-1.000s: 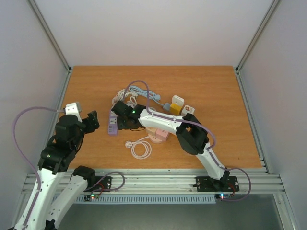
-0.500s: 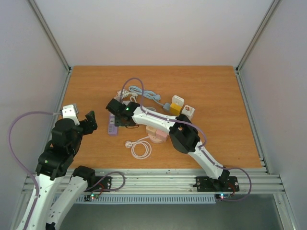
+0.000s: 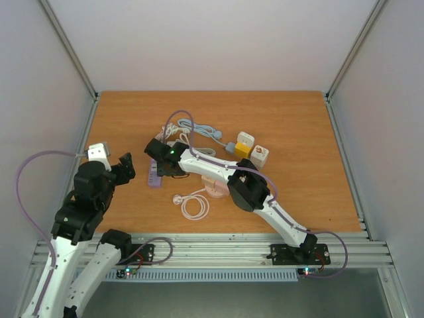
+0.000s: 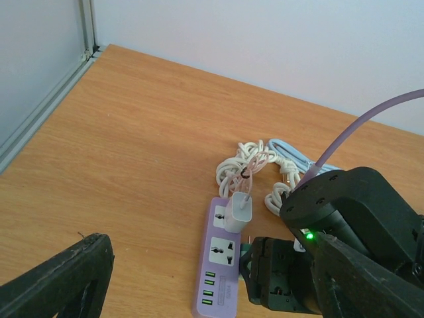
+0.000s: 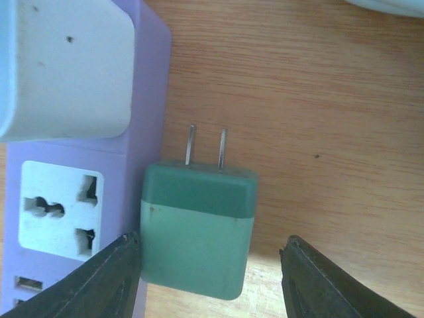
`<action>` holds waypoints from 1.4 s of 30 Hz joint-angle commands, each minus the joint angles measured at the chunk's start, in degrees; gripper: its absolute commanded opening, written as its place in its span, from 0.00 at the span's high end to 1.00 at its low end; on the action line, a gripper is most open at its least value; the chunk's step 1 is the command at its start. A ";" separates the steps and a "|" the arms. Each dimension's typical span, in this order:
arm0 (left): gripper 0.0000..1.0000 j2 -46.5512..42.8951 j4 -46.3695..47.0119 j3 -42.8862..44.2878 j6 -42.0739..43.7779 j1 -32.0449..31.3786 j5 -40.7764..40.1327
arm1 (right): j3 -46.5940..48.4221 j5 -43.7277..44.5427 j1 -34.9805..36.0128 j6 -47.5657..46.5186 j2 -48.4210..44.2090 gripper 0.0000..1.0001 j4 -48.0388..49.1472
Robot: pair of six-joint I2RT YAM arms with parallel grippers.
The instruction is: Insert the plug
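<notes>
The plug (image 5: 197,228) is a two-tone green cube with two metal prongs pointing away from the right wrist camera. It lies on the wood hard against the right edge of the purple power strip (image 5: 151,86), beside a free socket (image 5: 61,211). My right gripper (image 5: 211,245) is open around it: the left finger touches the plug's side and the right finger stands clear. A white charger (image 4: 238,213) sits in the strip's far socket. From above, the right gripper (image 3: 161,165) is at the strip (image 3: 154,176). My left gripper (image 3: 126,165) hovers open to its left, holding nothing.
Behind the strip lie tangled white cables (image 3: 173,132) and a pale blue cable (image 3: 213,136). A yellow adapter (image 3: 243,150) and two white adapters (image 3: 246,139) (image 3: 259,156) sit at centre right. A pink block (image 3: 215,187) and a coiled white cable (image 3: 193,205) lie nearer the arms.
My right gripper has moved down, closer to the table. The left arm has shifted slightly and stays open.
</notes>
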 commanded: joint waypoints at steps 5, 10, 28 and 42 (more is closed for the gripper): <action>0.18 1.63 3.06 -0.31 0.37 0.60 -0.22 | 1.82 1.81 -0.22 -0.79 2.24 0.41 -0.84; 0.18 1.89 2.97 -0.31 0.27 0.61 -0.14 | 2.41 3.38 -0.22 -2.13 2.39 0.44 -0.43; 0.17 1.80 3.02 -0.44 0.10 0.64 0.30 | 8.97 9.42 -0.32 -1.76 5.59 0.61 -7.17; 0.16 1.63 3.46 -0.55 0.09 0.74 2.48 | -15.66 3.64 -0.33 4.47 -18.04 0.66 11.26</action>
